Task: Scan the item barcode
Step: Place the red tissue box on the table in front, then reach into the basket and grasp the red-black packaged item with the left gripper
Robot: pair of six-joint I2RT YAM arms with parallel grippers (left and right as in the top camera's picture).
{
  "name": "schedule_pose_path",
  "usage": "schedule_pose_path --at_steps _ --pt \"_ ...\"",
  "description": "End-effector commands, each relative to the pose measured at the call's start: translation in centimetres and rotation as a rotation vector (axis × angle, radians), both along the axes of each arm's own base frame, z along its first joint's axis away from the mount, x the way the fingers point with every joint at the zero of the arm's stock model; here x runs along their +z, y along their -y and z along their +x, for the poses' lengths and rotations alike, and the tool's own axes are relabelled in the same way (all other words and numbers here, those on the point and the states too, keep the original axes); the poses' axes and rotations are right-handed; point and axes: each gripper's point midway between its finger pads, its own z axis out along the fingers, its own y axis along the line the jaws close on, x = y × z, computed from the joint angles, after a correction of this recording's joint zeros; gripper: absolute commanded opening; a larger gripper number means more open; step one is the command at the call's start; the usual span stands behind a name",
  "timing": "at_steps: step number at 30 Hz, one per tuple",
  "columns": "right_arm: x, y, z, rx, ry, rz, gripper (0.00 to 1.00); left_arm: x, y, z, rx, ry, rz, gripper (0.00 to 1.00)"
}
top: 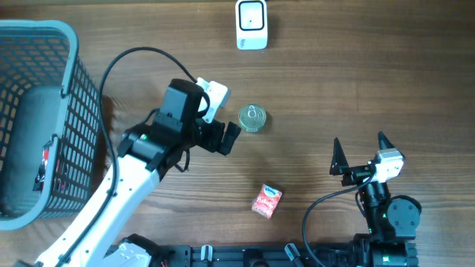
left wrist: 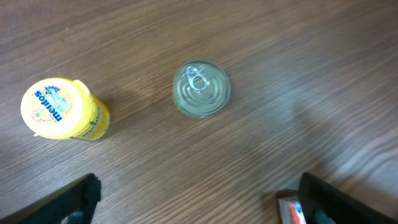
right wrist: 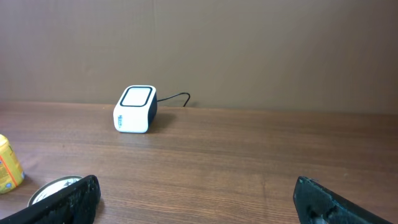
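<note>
Currently: can, upright, well short of scanner, robot's side. Left gripper, jaws apart, empty. Advice: clasp can's sides squarely, present label barcode to scanner window.

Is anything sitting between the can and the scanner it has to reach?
Nothing visible does. From overhead, only bare table lies between the can and the scanner straight beyond it. The red packet lies on the can's opposite side, off that path.
</note>
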Motion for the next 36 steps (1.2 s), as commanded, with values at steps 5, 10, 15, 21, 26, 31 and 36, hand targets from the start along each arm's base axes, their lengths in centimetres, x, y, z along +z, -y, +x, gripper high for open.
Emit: schedule_pose_path --at_steps 5,10,15,21,26,31,36 --pt "0.1 0.0 0.0 -0.005 0.005 0.013 1.00 2.2 -1.8 2.4 0.118 0.136 0.034 1.00" --pt "0.1 0.0 0.0 -0.005 0.005 0.013 1.00 6.5 -6.3 3.4 0.414 0.265 0.018 1.00" --pt "0.1 0.0 0.0 -0.005 0.005 0.013 1.00 13.7 -13.1 3.2 0.780 0.396 -0.161 1.00" --pt "0.1 0.0 0.0 -0.005 0.005 0.013 1.00 21.8 -22.5 0.9 1.171 0.552 -0.245 1.00" --pt "0.1 0.0 0.0 -0.005 0.005 0.013 1.00 23.3 -31.9 -0.2 1.440 0.540 -0.224 1.00" --pt "0.1 0.0 0.0 -0.005 0.005 0.013 1.00 15.8 -41.8 0.6 1.655 0.314 -0.215 1.00" --pt "0.1 0.0 0.0 -0.005 0.005 0.013 1.00 7.5 -46.4 -1.0 1.781 0.029 -0.133 1.00"
